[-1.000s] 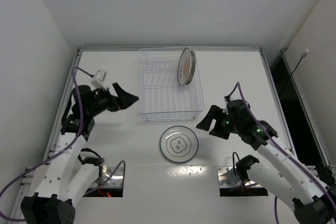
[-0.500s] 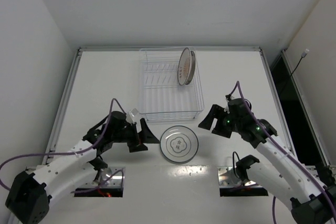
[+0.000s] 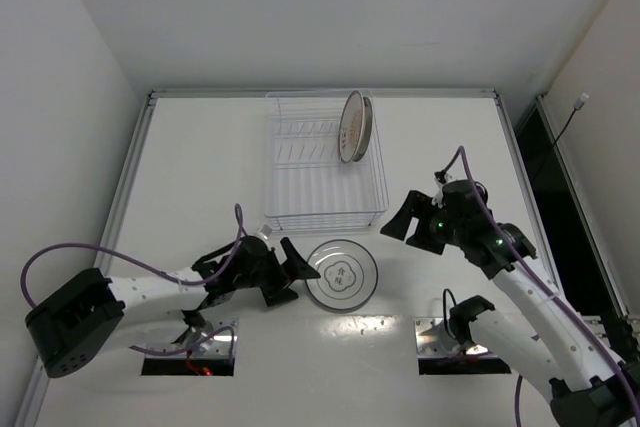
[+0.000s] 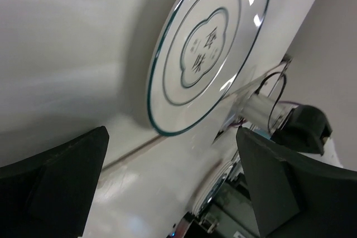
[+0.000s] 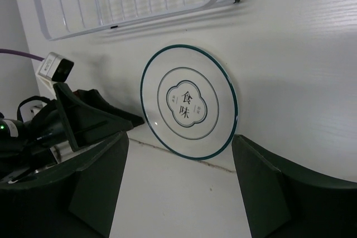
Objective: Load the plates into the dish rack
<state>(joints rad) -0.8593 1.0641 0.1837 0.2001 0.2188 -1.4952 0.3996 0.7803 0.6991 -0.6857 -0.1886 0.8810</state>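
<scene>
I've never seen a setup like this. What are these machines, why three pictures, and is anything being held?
A left arm and a right arm, both robots, are bolted to a white table, each ending in a two-finger gripper. The wide picture is from a fixed overhead camera; the other two are from a camera on each wrist, so the dark bottom corners are that arm's own fingers. A wire dish rack sits mid-table with two plates standing on edge inside. A white plate with dark rings lies flat in front of it. The left gripper is low beside that plate, open; the right gripper hovers open on the other side. Nothing is held.
</scene>
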